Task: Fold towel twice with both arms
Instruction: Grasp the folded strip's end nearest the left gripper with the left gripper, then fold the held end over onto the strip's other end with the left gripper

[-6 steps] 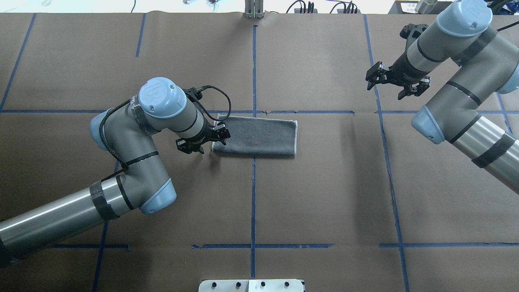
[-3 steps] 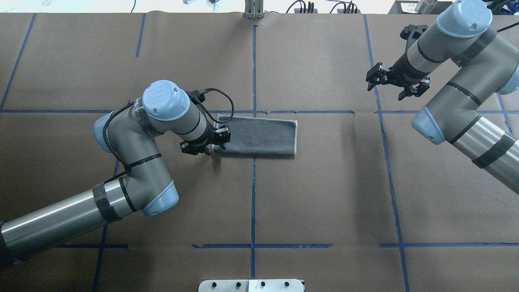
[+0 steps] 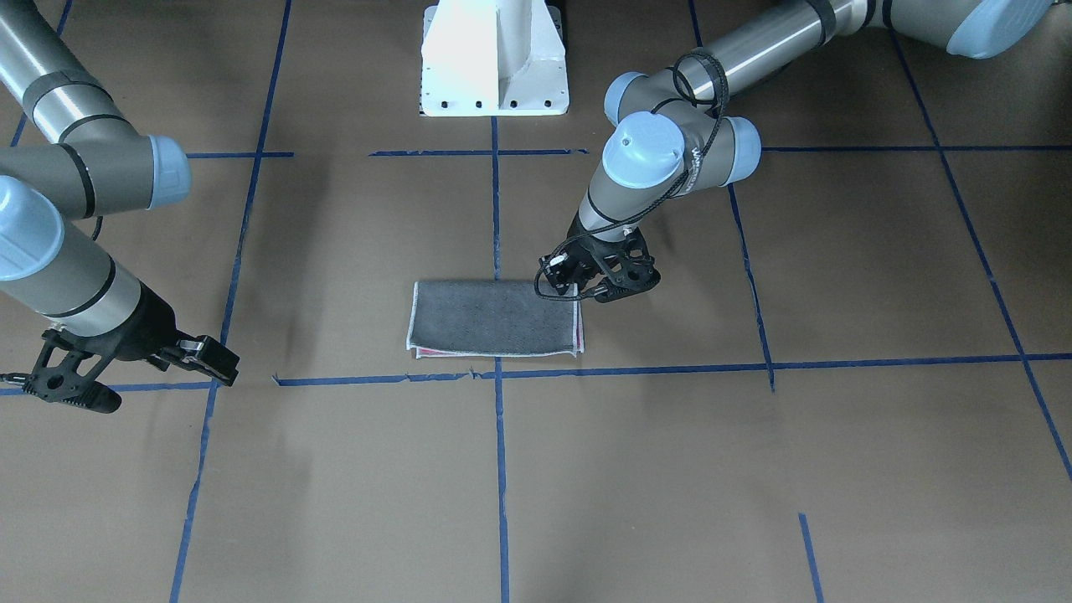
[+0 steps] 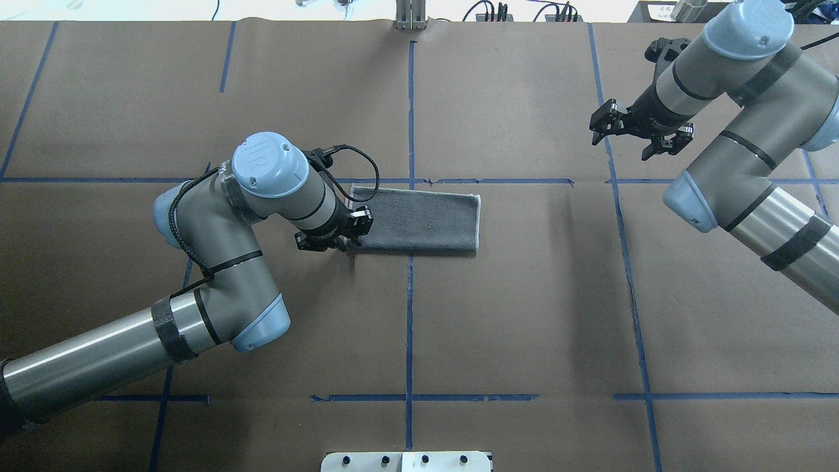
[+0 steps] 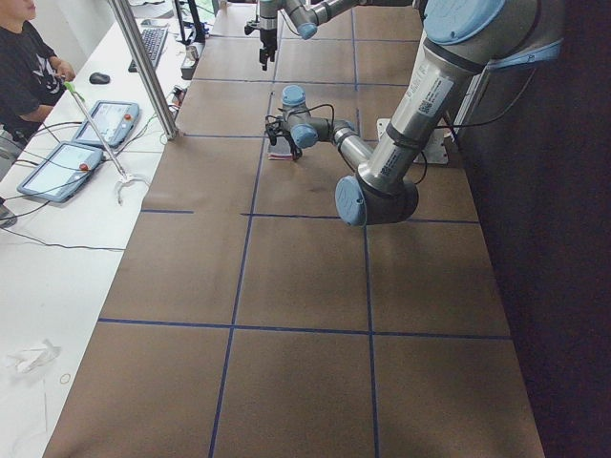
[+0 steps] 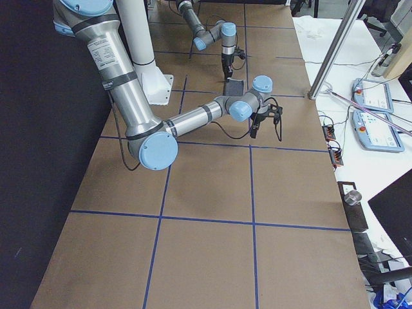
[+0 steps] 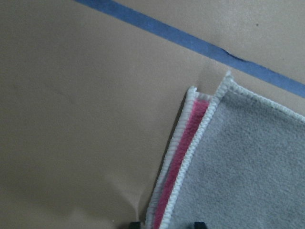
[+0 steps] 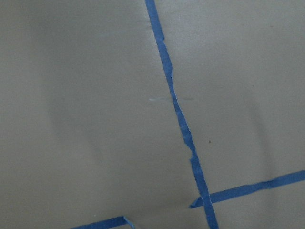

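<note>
Left tool [image 4: 337,235], closing, straddles the once-folded towel [image 4: 419,219] edge beneath it; second fold apparently pending, next needing both layers clenched.

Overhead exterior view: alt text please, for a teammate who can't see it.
A grey towel, folded once into a strip, lies on the brown table; the left gripper is closing at its left end. The right gripper hangs open far to the right.
</note>
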Action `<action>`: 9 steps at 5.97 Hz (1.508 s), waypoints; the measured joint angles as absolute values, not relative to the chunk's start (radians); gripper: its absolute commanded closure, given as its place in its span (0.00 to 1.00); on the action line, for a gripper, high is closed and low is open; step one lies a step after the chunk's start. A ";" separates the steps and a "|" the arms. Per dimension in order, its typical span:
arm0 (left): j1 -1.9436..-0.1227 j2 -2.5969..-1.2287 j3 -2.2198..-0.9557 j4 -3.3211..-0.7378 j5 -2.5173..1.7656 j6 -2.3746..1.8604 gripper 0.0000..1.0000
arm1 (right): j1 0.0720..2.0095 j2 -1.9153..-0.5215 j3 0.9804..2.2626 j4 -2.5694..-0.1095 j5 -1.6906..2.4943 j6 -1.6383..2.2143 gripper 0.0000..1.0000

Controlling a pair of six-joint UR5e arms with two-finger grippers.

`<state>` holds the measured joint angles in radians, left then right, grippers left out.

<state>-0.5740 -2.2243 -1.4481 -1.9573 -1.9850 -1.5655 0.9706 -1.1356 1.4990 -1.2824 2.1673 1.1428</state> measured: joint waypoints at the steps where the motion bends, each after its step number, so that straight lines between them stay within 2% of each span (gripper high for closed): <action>1: -0.574 -2.225 -1.448 -1.957 -1.985 -1.565 0.98 | 0.971 -1.135 1.500 -1.282 2.168 1.143 0.00; 6: -0.608 -2.249 -1.475 -1.942 -1.984 -1.541 1.00 | 0.975 -1.135 1.502 -1.282 2.172 1.143 0.00; 9: -0.609 -2.329 -1.512 -1.820 -1.910 -1.358 1.00 | 0.983 -1.140 1.501 -1.282 2.173 1.142 0.00</action>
